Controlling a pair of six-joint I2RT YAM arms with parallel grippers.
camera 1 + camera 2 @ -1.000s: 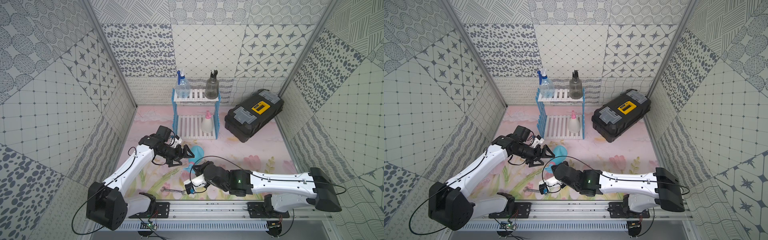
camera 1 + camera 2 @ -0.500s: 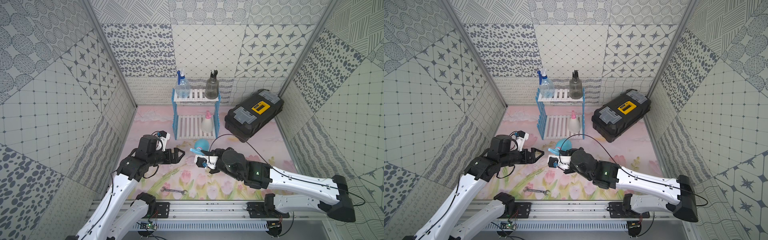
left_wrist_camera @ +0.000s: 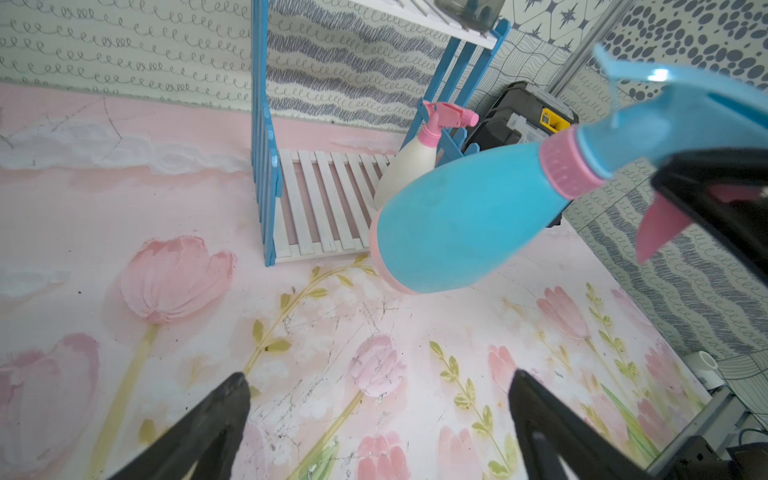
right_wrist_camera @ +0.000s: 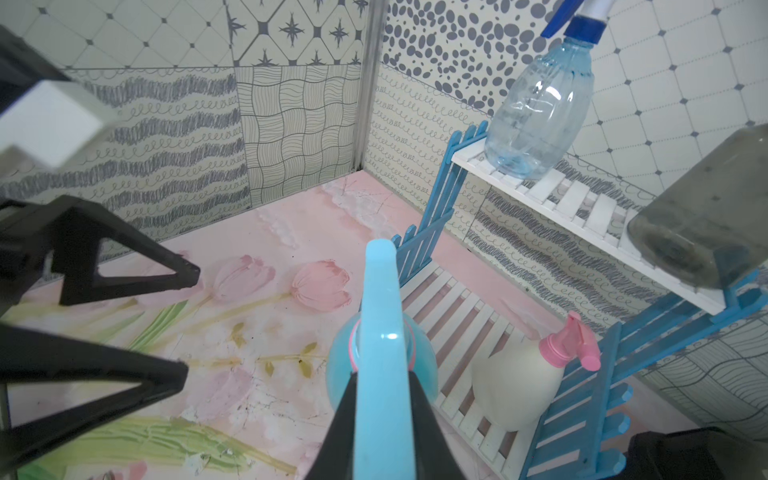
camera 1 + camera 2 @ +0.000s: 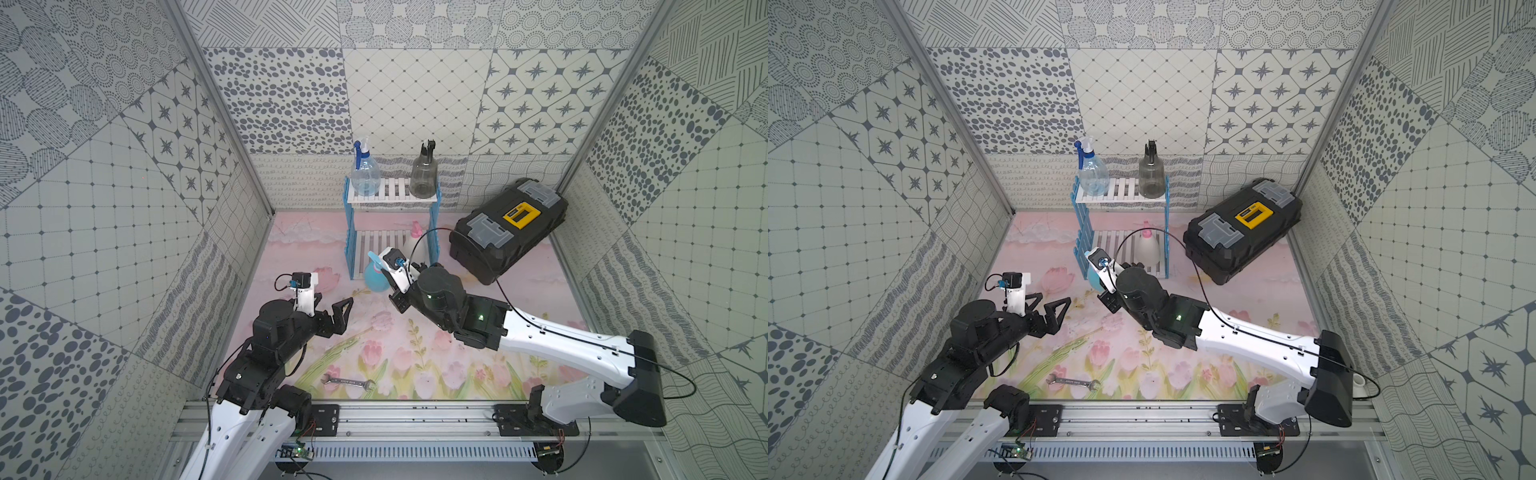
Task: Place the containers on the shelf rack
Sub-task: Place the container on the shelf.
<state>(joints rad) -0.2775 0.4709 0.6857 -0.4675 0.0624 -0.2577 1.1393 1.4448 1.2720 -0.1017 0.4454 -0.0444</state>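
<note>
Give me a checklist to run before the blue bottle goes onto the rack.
1. Grip of the right hand on the blue bottle: ok, shut on its top.
2. Free room on the lower shelf beside the white bottle: ok.
3. Path clear of the left hand: ok, open, apart from the rack.
4. Upright blue bottle: not ok, it leans.
5. Its base lifted above the shelf's front edge: cannot tell.

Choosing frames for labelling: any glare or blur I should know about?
In both top views, even light, all sharp. Left wrist view: the light-blue plastic spray bottle has a glare spot on its trigger. Right wrist view: the smoky grey bottle at the edge is blurred.
</note>
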